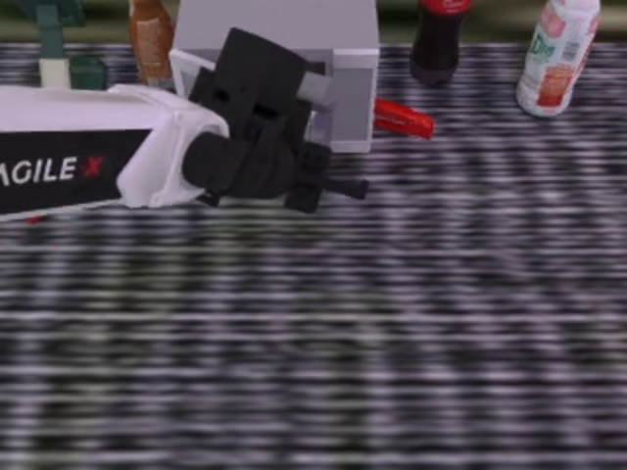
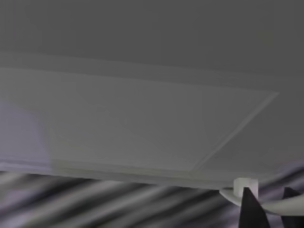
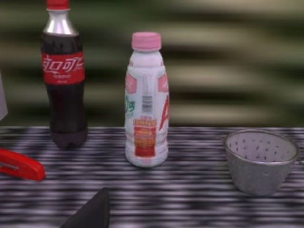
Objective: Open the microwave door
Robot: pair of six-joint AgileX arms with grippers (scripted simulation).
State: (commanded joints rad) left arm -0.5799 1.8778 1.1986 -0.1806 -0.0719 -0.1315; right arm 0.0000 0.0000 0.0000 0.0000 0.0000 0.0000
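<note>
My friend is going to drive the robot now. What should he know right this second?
Left gripper: at the front of the microwave, at the top view's far left-centre. The left wrist view shows the microwave door very close, with a small white knob by a fingertip.
Right arm: not in the top view; its wrist camera faces a cola bottle, a pink-capped bottle and a strainer.
Done: gripper at the door.
Left: how far the door has swung cannot be told; finish opening it.

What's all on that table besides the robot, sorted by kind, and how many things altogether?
Bottles: 3: cola bottle, white bottle, brown bottle
Ovens: 1: microwave
Strainers: 1: metal strainer
Red tools: 1: red tool
Green things, kind unclear: 1: green thing
Total: 7
</note>
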